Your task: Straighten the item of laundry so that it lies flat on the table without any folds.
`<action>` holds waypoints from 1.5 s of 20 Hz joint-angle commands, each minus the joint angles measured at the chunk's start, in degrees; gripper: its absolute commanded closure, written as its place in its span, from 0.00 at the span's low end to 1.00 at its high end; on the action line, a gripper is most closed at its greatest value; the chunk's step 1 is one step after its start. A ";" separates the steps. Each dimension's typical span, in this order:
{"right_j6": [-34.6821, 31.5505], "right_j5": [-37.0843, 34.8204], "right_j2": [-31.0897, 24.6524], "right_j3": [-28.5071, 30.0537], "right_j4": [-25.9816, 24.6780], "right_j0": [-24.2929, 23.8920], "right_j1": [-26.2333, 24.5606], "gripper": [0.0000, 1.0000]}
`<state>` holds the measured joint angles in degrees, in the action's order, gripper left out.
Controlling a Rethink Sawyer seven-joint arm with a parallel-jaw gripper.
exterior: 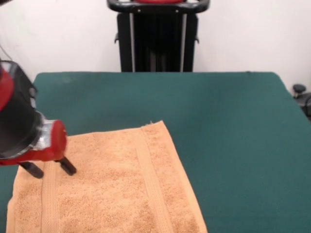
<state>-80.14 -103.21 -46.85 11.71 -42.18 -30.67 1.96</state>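
The orange-tan terry towel [112,187] lies on the dark green table [228,126] at the near left, running out of the picture at the bottom. Two woven stripe bands run across it, one near its left end and one right of the middle. Its far right corner shows a small frayed bit; no white tag shows. The surface that shows looks flat, without folds. My gripper [49,168] comes in from the left on the red and black arm. Its two black fingertips [67,166] stand apart, open, just over the towel's far left part, holding nothing.
The robot's black pedestal [158,36] stands at the table's far side, at the top middle. A small dark object [300,90] sits off the table's right edge. A white wall is behind.
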 commanded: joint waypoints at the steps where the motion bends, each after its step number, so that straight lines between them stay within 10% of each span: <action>1: -12.32 1.06 -7.41 3.07 -3.38 5.83 -6.15 0.00; 17: 0.45 14.90 -29.57 -3.18 -37.77 3.87 -13.17 0.00; 30: -3.91 17.04 -34.12 -1.93 -40.82 2.54 -15.55 0.00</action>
<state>-80.15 -101.69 -75.56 7.24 -76.73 -29.04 -4.47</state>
